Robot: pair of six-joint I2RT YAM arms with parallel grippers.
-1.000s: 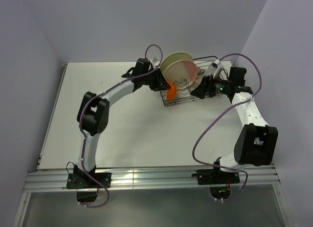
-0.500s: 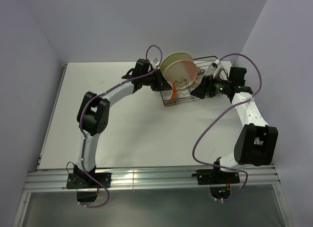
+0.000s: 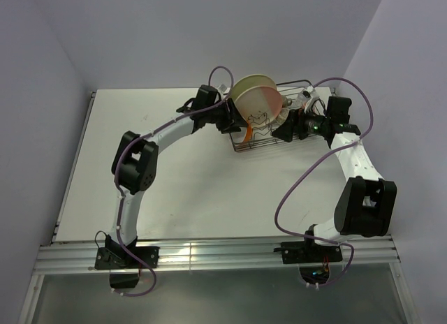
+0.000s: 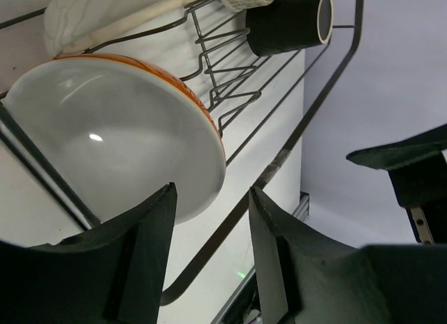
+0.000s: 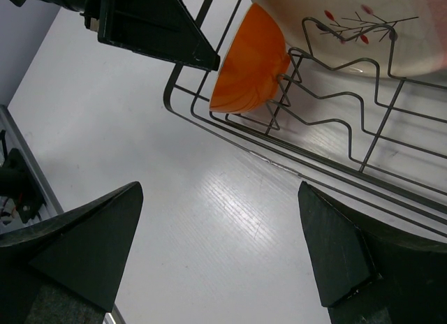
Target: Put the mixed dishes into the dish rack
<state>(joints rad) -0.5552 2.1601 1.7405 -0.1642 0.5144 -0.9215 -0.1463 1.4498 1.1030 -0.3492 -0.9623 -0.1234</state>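
Bowl [image 4: 119, 128] sits partly hidden behind the spread left hand [image 4: 211, 195]; right hand [image 5: 220, 191] gapes wide, empty.

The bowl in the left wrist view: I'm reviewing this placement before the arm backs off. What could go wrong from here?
The bowl stands tilted on edge at the end of the dish rack, its rim between the fingers of the open left end effector; a crooked retreat might snag and tip it. If it shifts, it could knock the sprig plate leaning next to it.
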